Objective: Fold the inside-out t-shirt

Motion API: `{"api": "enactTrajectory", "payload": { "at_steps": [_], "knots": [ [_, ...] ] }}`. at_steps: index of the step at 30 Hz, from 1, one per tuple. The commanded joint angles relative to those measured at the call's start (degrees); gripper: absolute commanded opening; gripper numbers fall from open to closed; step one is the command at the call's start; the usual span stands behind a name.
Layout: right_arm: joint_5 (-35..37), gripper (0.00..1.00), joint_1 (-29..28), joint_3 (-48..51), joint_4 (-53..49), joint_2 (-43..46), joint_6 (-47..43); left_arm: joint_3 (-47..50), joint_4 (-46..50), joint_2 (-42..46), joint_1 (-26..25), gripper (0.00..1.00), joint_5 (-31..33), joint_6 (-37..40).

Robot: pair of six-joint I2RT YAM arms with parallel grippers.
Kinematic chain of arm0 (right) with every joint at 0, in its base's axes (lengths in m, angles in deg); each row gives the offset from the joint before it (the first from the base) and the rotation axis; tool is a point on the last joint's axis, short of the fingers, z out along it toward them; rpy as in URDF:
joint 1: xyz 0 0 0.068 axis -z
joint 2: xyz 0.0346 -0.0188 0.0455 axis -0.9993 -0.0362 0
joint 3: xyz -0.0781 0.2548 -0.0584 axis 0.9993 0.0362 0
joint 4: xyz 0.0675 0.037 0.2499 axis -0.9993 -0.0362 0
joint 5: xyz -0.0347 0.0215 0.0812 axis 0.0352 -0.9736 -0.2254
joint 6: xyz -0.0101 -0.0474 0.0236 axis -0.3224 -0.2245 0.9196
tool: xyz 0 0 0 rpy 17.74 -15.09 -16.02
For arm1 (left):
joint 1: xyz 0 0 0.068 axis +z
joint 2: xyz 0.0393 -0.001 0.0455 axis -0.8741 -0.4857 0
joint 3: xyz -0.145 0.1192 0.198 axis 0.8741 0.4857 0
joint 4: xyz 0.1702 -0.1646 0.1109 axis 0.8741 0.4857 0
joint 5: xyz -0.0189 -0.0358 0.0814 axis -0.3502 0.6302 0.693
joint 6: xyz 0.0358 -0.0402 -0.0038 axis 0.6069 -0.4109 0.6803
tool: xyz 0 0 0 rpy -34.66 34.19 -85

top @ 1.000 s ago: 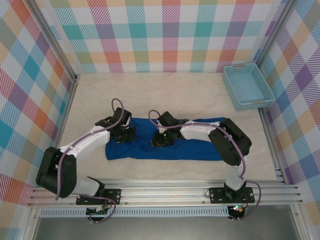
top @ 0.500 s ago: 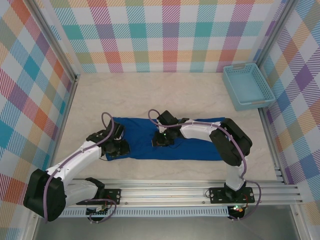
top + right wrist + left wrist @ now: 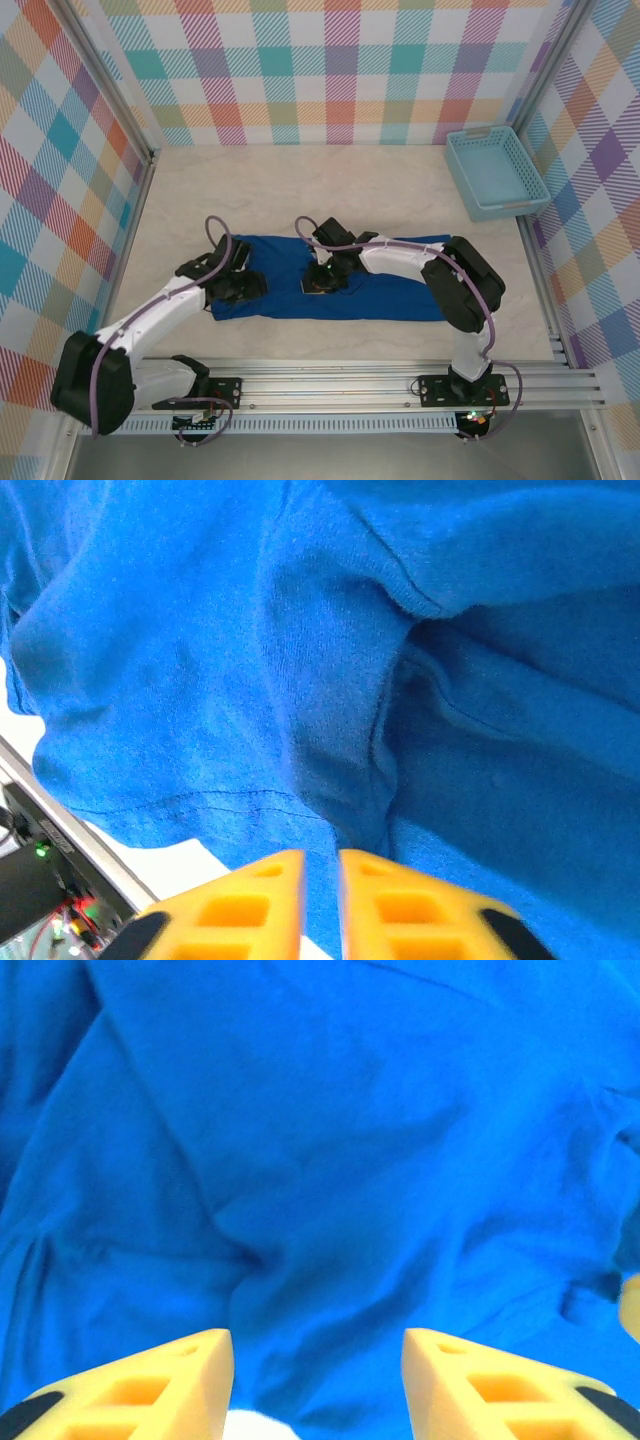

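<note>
left gripper (image 3: 318, 1355) spread over the inside-out t-shirt (image 3: 330, 1140); right gripper (image 3: 322, 868) pinches its cloth

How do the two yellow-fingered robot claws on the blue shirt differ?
The left gripper stands open, holding nothing; the right gripper is shut, pinching a fold of the royal-blue cloth t-shirt. The left is at the shirt's left end, the right near its middle. Both face the cloth.

- Robot lab test cell.
- 2 arms, left arm (image 3: 150, 315) & right arm (image 3: 455, 285), bolted to alu rail (image 3: 330, 385) at table (image 3: 330, 190) edge.
- Plaid-print panels (image 3: 340, 70) wall in 3 sides, on alu frame posts (image 3: 105, 75).
- Bare circuit board (image 3: 470, 420) w/ lit green LED under the rail.
</note>
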Motion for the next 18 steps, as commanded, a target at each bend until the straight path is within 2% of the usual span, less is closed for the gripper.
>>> {"api": "enactTrajectory", "payload": {
  "at_steps": [1, 6, 12, 15, 18],
  "knots": [
    [-0.58, 0.11, 0.35, -0.91, -3.24, 0.57, -0.47, -1.56, -2.17, -4.36, -0.92, 0.45, 0.74, 4.07],
    [1.33, 0.09, 0.69, -0.51, -7.66, 0.16, -2.33, 0.16, 0.07, -9.44, -1.02, 0.43, 3.58, 4.70],
    [4.10, 0.11, 0.80, -1.20, -10.75, 2.74, -6.28, -0.27, 2.83, -8.85, -1.20, 0.48, 5.03, 4.60],
    [3.57, 0.23, 0.81, -1.34, -6.54, 5.57, -7.62, -1.58, 1.79, -4.13, -1.27, 0.51, 5.64, 4.88],
    [0.66, 0.33, 0.71, -1.65, -1.68, 4.58, -5.82, -3.36, -0.16, -1.14, -1.08, 0.56, 8.19, 5.57]
  ]
}}
